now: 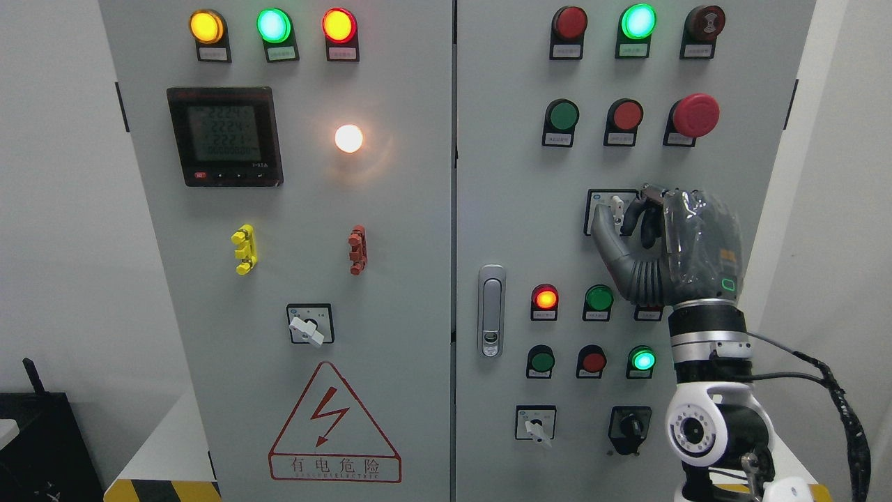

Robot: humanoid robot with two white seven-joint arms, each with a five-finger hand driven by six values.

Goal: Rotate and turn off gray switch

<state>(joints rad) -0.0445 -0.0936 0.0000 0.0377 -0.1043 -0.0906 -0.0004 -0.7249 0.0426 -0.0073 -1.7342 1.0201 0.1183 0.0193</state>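
One right hand [631,226] is pinching the gray switch [616,206] on the cabinet's right door [502,209], thumb and fingers closing around its knob; twisting well means keeping the grip centred, turning the wrist smoothly without slipping.
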